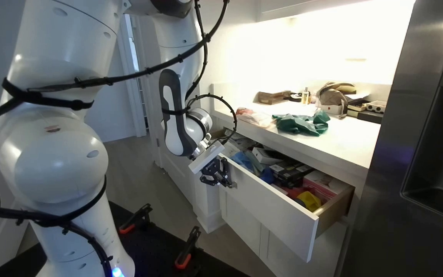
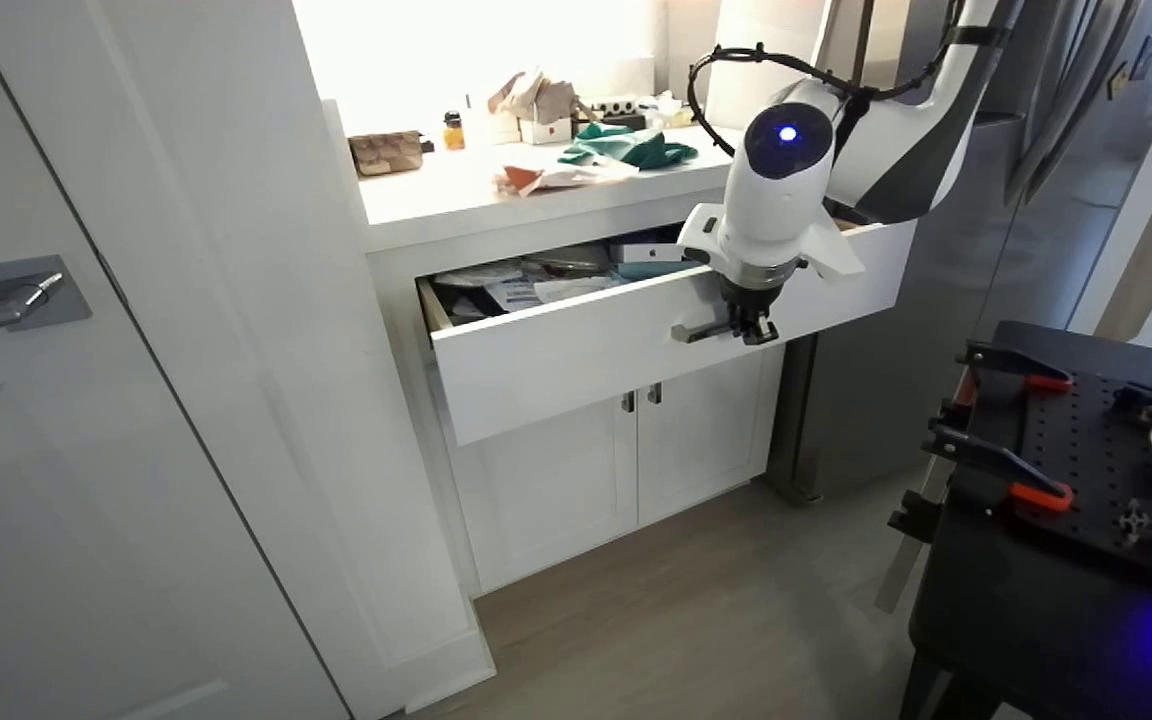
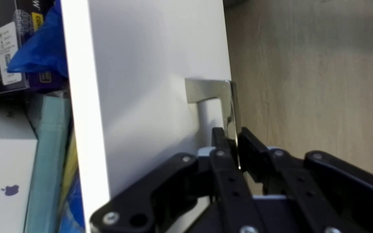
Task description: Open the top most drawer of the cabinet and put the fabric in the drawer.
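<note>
The end effector [image 3: 231,139] has the silver handle [image 3: 221,91] pinched, barely a gap showing, and the drawer [image 1: 271,207] stands well open! Now for the green fabric [image 1: 302,123]: it lies crumpled on the worktop [image 1: 344,144], higher up and farther back, beyond the open drawer, so letting go, rising and reaching across looks like the next job.

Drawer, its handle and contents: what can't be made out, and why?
Handle, wrist view: lower end hidden by the tool.
Drawer, in an exterior view: part of its inside hidden by the arm.
White box, wrist view: cut off by bottom edge.
Label, wrist view: print too small.
</note>
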